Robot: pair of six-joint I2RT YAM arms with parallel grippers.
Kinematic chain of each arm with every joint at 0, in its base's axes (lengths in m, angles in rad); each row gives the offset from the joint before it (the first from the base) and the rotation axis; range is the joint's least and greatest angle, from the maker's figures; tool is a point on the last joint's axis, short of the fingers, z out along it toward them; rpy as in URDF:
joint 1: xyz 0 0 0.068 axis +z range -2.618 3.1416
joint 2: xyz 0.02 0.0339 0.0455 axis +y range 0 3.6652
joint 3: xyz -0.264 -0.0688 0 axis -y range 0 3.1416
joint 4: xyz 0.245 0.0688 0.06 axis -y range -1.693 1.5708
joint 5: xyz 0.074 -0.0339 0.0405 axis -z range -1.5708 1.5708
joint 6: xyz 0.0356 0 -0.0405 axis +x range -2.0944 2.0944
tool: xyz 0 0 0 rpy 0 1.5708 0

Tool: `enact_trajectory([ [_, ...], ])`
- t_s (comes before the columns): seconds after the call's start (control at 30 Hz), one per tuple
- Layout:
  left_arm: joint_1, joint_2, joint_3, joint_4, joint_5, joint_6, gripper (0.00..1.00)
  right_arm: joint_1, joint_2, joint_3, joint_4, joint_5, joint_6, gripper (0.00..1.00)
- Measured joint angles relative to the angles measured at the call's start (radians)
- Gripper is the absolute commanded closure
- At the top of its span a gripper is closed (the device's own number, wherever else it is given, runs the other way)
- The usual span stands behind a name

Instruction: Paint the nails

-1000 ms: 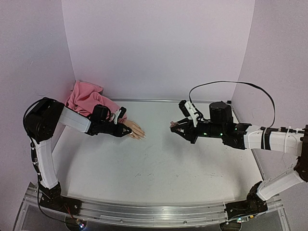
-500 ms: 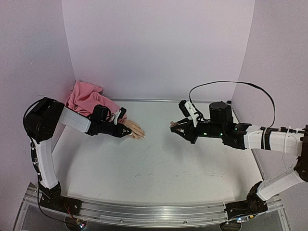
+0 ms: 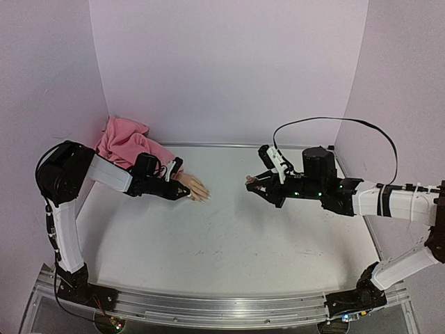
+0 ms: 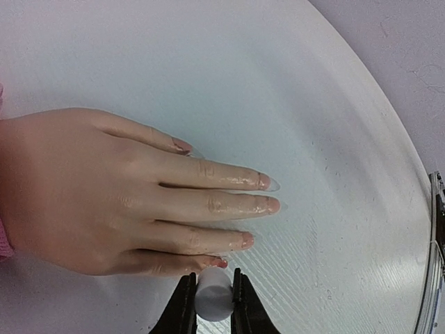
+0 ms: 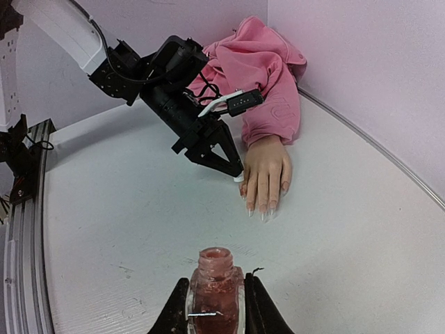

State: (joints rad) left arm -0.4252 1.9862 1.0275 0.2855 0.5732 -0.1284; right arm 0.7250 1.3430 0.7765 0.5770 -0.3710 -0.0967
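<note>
Nails [image 4: 264, 181] glossy, pointed | left hand [image 5: 237, 175] clamps white cylindrical cap [image 4: 213, 298] | right hand [image 5: 214, 307] clamps pink glass bottle [image 5: 214, 273]

Beneath the left fingers [image 4: 182, 313] and right fingers [image 5: 174, 313], a scuffed white counter [image 3: 229, 236]; beyond them, pale lilac walls [image 3: 229, 69]; well in front, along the near edge, a ribbed aluminium rail [image 3: 208, 306].

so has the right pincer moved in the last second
No. The right pincer sits at the same spot below the table's back edge, shut on the polish bottle.
</note>
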Motion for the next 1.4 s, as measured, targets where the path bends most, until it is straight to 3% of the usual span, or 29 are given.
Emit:
enact_trajectory([
  [1.4, -0.019, 0.007, 0.032, -0.026, 0.012, 0.009, 1.0, 0.0, 0.012, 0.0, 0.0, -0.004, 0.0, 1.0],
])
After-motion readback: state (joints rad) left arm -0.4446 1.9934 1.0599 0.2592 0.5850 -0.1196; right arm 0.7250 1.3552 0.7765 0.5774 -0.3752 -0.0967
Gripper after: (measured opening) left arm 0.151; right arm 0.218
